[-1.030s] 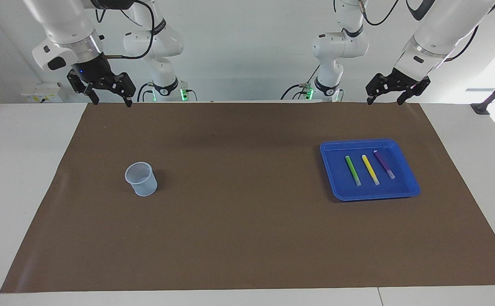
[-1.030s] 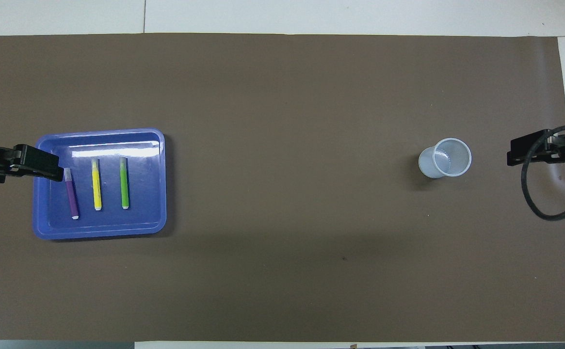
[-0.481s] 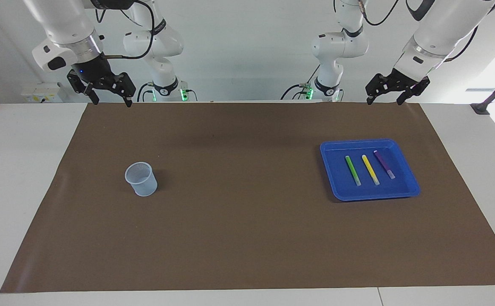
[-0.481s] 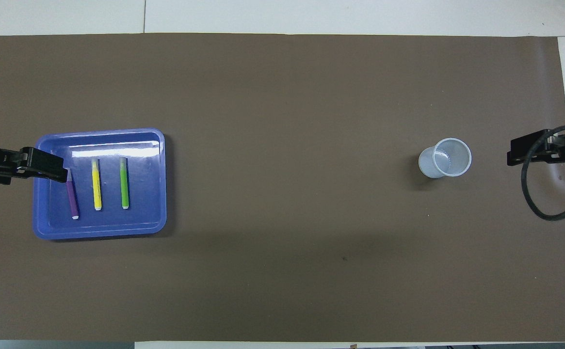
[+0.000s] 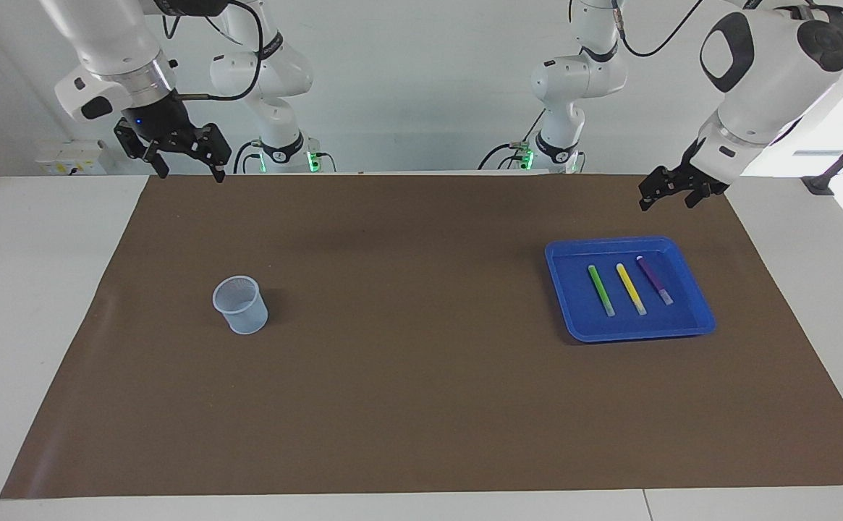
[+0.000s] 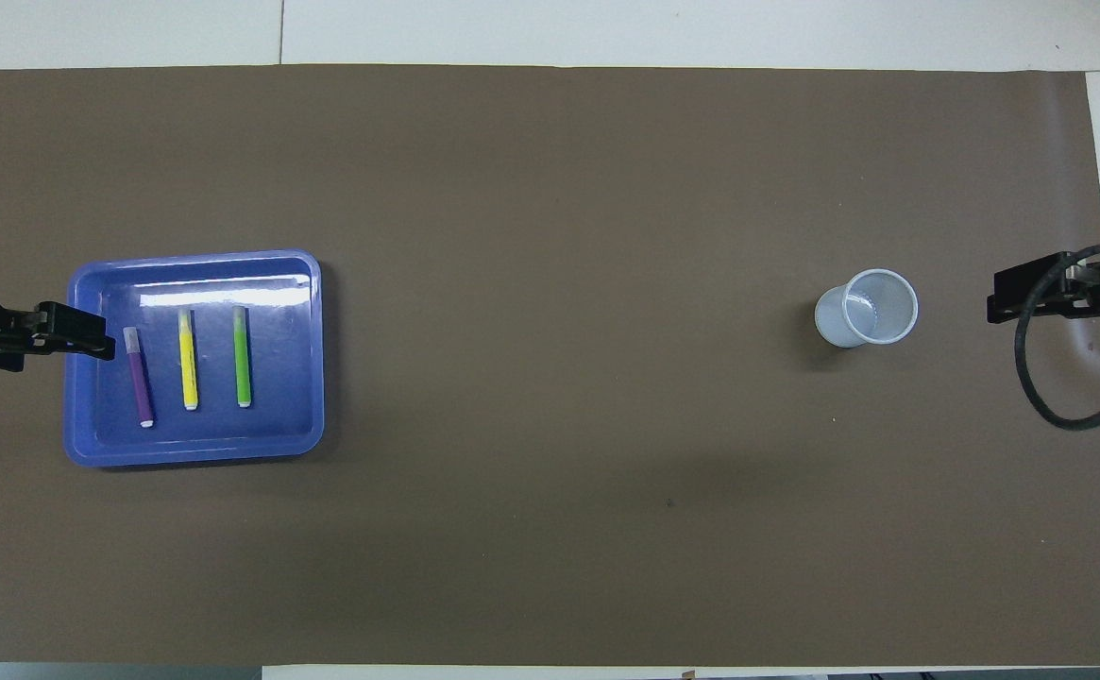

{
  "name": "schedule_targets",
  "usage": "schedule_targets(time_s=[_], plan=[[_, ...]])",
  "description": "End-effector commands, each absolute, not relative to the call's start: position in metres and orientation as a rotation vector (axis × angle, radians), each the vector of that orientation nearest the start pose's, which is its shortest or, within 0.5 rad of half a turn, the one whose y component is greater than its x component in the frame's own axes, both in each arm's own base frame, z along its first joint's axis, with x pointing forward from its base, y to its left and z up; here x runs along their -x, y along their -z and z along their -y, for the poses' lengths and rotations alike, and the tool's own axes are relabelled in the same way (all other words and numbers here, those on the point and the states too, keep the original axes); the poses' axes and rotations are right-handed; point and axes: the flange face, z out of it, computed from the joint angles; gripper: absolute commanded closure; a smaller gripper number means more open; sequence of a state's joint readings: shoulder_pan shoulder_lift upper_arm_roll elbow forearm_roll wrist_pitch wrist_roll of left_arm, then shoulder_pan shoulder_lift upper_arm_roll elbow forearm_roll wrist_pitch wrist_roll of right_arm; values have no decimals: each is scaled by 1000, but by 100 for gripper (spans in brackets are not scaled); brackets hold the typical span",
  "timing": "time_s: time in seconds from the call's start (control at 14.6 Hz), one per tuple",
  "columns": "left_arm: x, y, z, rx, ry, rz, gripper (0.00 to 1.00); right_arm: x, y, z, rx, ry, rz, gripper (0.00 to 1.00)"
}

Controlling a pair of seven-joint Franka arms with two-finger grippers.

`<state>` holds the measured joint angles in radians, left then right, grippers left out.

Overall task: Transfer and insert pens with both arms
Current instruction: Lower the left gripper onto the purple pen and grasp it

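Note:
Three pens lie side by side in a blue tray (image 5: pixel 573 322) (image 6: pixel 193 451): green (image 5: pixel 600 289) (image 6: pixel 243 357), yellow (image 5: pixel 631 289) (image 6: pixel 188 361) and purple (image 5: pixel 655 280) (image 6: pixel 138 377). My left gripper (image 5: pixel 666 205) (image 6: pixel 101 342) hangs open and empty in the air, over the tray's rim beside the purple pen, touching nothing. My right gripper (image 5: pixel 191 174) (image 6: pixel 995 307) waits open and empty, high over the mat's edge at the right arm's end. A translucent plastic cup (image 5: pixel 242 305) (image 6: pixel 866 308) stands upright on the mat at that end.
A brown mat (image 5: pixel 407 362) covers most of the white table (image 5: pixel 30 289). Two slimmer white arms with green-lit bases (image 5: pixel 284 155) (image 5: pixel 544 153) stand at the robots' edge. A black cable (image 6: pixel 1059 406) loops below the right gripper.
The left arm has swung down and outward, bringing its gripper lower and closer to the tray; its elbow now shows. The right arm, pens and cup have not moved.

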<state>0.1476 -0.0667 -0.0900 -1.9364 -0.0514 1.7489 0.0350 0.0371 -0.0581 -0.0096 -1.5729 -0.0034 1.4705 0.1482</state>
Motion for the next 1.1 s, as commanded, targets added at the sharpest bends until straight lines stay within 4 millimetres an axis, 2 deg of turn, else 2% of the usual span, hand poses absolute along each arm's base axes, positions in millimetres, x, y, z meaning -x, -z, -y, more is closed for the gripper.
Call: schedule_targets(time_s=[0.0, 0.21, 0.41, 0.62, 0.89, 1.03], plan=[[-517, -440, -60, 3201, -176, 59, 0, -521, -648, -12, 3121, -79, -160, 0], [-527, -391, -71, 3205, -159, 81, 0, -521, -648, -12, 3121, -79, -158, 0], [-533, -360, -89, 3206, -145, 149, 0, -521, -648, -12, 3121, -79, -160, 0], [-528, -336, -90, 3188, -106, 302, 2, -520, -647, -12, 3121, -83, -158, 0], [-534, -312, -94, 3189, -91, 320, 5, -520, -647, -12, 3121, -83, -158, 0], [-536, -306, -94, 3189, -95, 323, 10, -520, -648, -11, 3121, -81, -163, 0]])
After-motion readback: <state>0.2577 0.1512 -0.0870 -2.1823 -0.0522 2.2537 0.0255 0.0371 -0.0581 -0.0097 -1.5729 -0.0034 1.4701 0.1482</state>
